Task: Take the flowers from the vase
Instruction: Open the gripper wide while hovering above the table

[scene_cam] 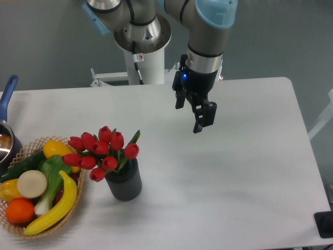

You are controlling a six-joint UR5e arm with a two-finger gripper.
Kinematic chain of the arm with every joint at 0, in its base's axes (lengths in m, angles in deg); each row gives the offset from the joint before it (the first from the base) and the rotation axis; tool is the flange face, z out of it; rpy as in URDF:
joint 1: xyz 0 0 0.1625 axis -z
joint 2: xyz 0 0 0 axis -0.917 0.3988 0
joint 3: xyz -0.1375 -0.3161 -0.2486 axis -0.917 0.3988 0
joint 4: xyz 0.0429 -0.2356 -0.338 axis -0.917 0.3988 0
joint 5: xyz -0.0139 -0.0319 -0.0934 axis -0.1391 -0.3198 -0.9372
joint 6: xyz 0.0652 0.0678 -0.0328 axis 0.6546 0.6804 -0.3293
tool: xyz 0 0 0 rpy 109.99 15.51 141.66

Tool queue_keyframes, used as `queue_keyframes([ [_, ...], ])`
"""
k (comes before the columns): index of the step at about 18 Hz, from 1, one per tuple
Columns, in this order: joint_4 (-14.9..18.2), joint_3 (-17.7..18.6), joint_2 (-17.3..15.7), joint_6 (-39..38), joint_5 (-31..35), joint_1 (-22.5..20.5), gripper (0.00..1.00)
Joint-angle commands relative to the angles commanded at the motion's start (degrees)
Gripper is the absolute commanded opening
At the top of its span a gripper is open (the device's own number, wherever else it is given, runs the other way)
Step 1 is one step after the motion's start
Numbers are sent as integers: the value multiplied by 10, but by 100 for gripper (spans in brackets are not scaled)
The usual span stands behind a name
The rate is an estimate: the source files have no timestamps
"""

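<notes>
So the gripper [193, 114] is hanging above the worktop [234, 166] with its fingers apart and nothing in them, well off to the right of and behind the flowers [101, 151]. Those red tulips are sitting in the vase [125, 181] near the front left, just beside the basket [31, 229] of fruit. If it were me, I'd swing over above the bunch, come down around the stems just above the vase rim, not the blooms, then lift straight up so the pot doesn't tip or drag along.
</notes>
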State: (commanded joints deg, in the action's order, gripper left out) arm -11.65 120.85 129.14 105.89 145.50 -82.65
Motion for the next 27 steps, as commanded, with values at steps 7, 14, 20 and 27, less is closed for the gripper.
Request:
queue_keyframes([
  [7, 0, 8, -24, -1, 2, -16, 100],
  [14, 0, 22, -32, -61, -25, -33, 100],
  [20, -28, 25, -25, -154, -99, -51, 100],
  [27, -33, 60, -36, -183, -120, -50, 100],
])
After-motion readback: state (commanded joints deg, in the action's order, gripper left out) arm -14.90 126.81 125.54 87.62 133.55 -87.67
